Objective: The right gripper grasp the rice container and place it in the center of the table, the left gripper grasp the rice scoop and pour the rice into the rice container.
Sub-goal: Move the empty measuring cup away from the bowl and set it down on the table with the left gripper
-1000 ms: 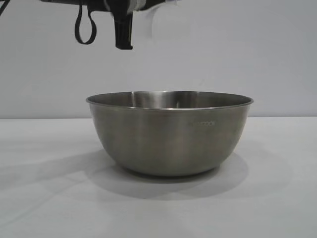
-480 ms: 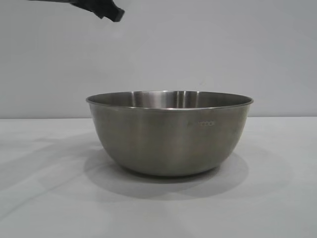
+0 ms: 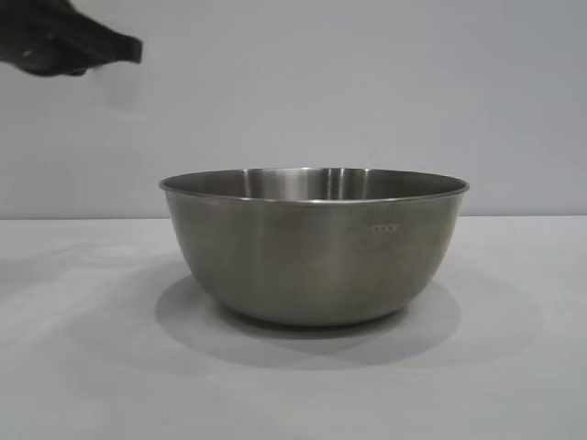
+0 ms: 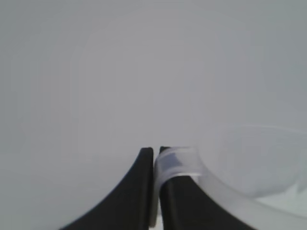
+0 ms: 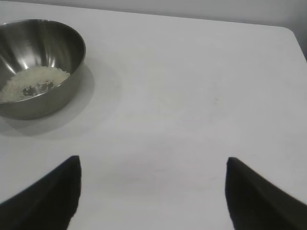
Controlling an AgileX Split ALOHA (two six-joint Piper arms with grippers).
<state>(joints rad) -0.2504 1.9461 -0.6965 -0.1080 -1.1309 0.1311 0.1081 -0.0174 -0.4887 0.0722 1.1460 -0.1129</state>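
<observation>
On the white tabletop (image 3: pixel 83 367), in the exterior view, the rice container (image 3: pixel 314 246) stands upright at the centre; the left pincer (image 3: pixel 115 48) is above it and well off to its left, apart from the rim, a dark blur with the scoop not made out there.

From the left wrist, the left pincer (image 4: pixel 154 189) is clamped shut on the loop handle of the rice scoop (image 4: pixel 249 167), whose translucent cup juts to one side of the fingers; no grains can be made out in it.

From the right wrist, the right pincer (image 5: pixel 152 191) hangs wide open and empty, well apart from the container (image 5: pixel 36 67), which holds a pale layer of rice (image 5: pixel 31 82). The pour looks done, so the next move probably turns on the scoop's distance from the bowl, with the left arm the one concerned.
</observation>
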